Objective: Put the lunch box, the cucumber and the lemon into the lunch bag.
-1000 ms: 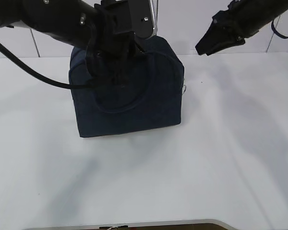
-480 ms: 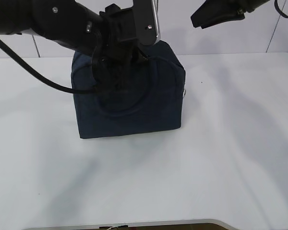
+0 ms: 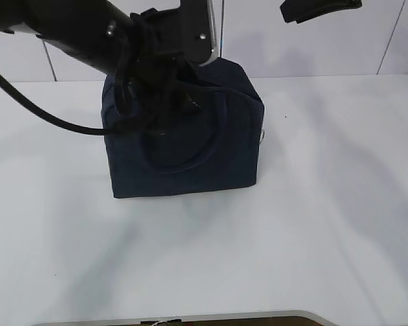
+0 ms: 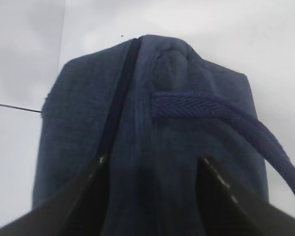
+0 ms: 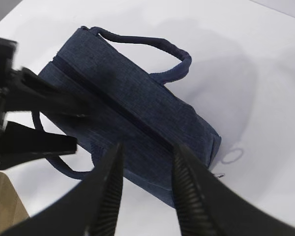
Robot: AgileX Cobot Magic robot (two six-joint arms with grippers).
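Note:
The dark navy lunch bag (image 3: 204,149) stands upright on the white table (image 3: 313,204) with its top zipper (image 5: 113,105) closed. My left gripper (image 3: 164,102) sits low over the bag's top near its middle. In the left wrist view its fingers (image 4: 83,191) are spread with the bag's top fabric (image 4: 152,147) between them, and one loop handle (image 4: 211,110) lies to the right. My right gripper (image 5: 147,191) is open and empty, high above the bag (image 5: 137,113); only its tip (image 3: 296,9) shows in the exterior view. The lunch box, cucumber and lemon are out of view.
A silver ring pull (image 3: 263,134) hangs at the bag's right end. The black left arm (image 3: 68,27) crosses above the bag's left side. White table surface lies in front of and to the right of the bag.
My right gripper has risen up and away to the top edge of the exterior view. My left gripper stays over the bag, and the bag has shifted slightly.

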